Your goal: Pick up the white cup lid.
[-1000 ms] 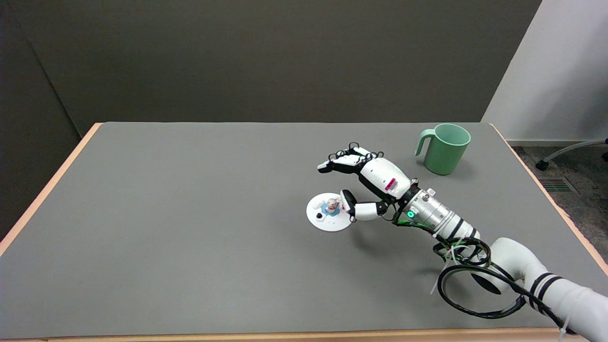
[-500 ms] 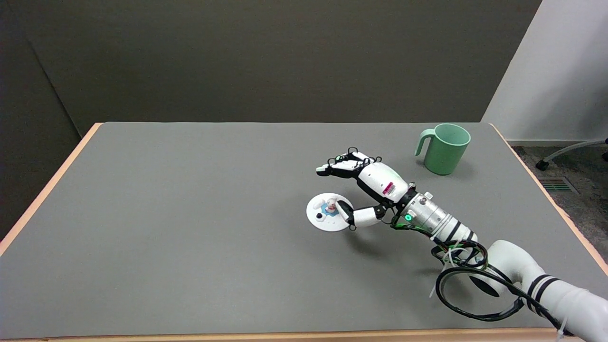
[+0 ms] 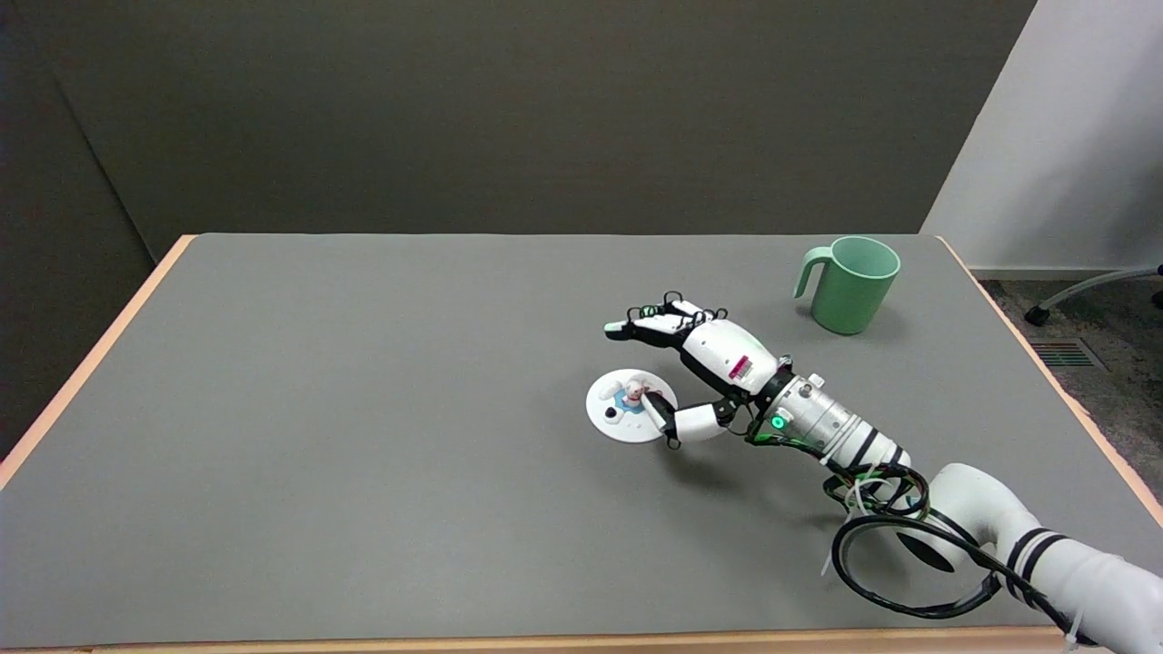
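Head view: one table (image 3: 363, 436), grey top with a pale wood edge, fills most of the frame. One right arm (image 3: 1018, 536) comes in from the lower right, white, with black cable looped at the forearm and a green light lit at the wrist. One right hand (image 3: 704, 363) at its end. One green mug (image 3: 849, 283), upright, mouth open upward, handle on its left side, standing at the far right of the table, well apart from the hand. One white lid (image 3: 622, 409), lying flat on the table right of centre.

Lid: round disc, so no long axis to record. Its face points up, with a small blue-and-white figure knob near the middle and a small dark hole on the near-left part.

Hand state: spread wide, holding nothing. The thumb (image 3: 663, 416) reaches in low from the right and lies over the lid's right edge, its tip at the knob; I cannot tell whether it presses on the lid. The fingers (image 3: 650, 320) stretch out leftward above the table beyond the lid's far side, clear of it. The lid lies in the gap between thumb and fingers.

Obstructions: the thumb hides the lid's right rim. The mug is off to the far right.
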